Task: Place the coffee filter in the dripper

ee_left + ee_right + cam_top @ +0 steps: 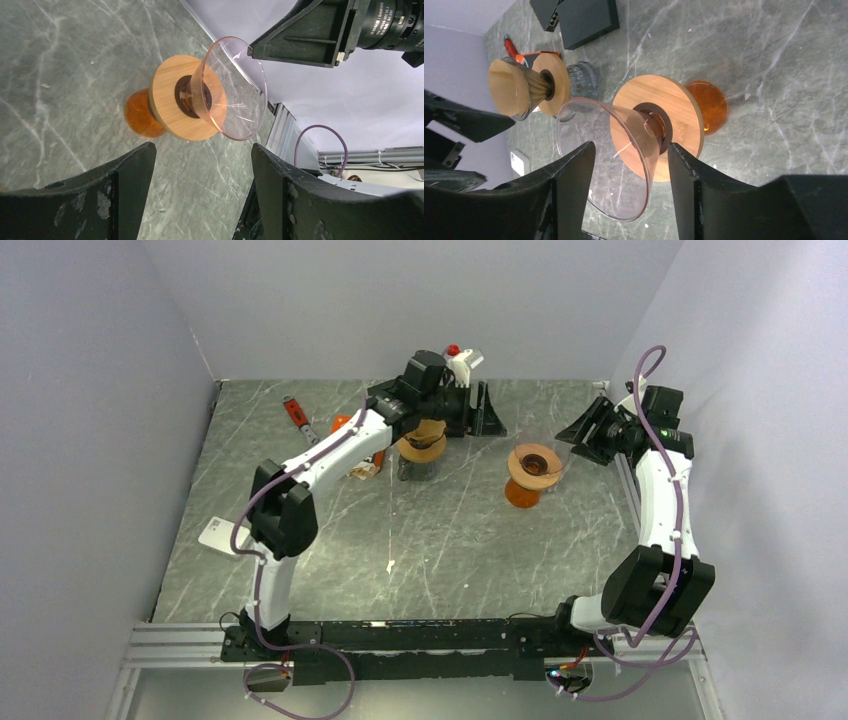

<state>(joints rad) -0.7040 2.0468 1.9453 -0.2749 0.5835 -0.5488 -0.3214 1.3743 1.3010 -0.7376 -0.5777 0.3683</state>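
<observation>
Coffee filter (510, 89) — brown paper, I see it seated inside the glass cone of the grey-based dripper (422, 445), which stands upright on the worktop (450, 560) at about 12 o'clock from the middle in the top view. From the right wrist camera the paper's brown face fills the mouth of that cone, with the wooden collar just behind it and the ribbed grey base behind that.

At roughly 3 o'clock from it, well apart, stands the orange-based dripper (533, 472): a clear cone, a round wooden collar and an orange glass foot on the stone surface. Both wrist cameras look at this one, each from its own side.

My left fingers (490, 415) hang just beside the grey-based dripper, on its 2 o'clock side, and point toward 3 o'clock. They stand wide and grip nothing; in the left wrist view the orange-based dripper shows in the gap between them, some way off, with the other arm's black wrist beyond it.

My right fingers (583, 432) sit at 2 o'clock of the orange-based dripper, near it but not touching, and face 9 o'clock. They are also apart and grip nothing — the clear cone's rim shows between them in the right wrist view.

Toward 10 o'clock of the worktop lies a red-handled tool (293, 410). At 9 o'clock, by the edge, lies a white card (220, 535).
</observation>
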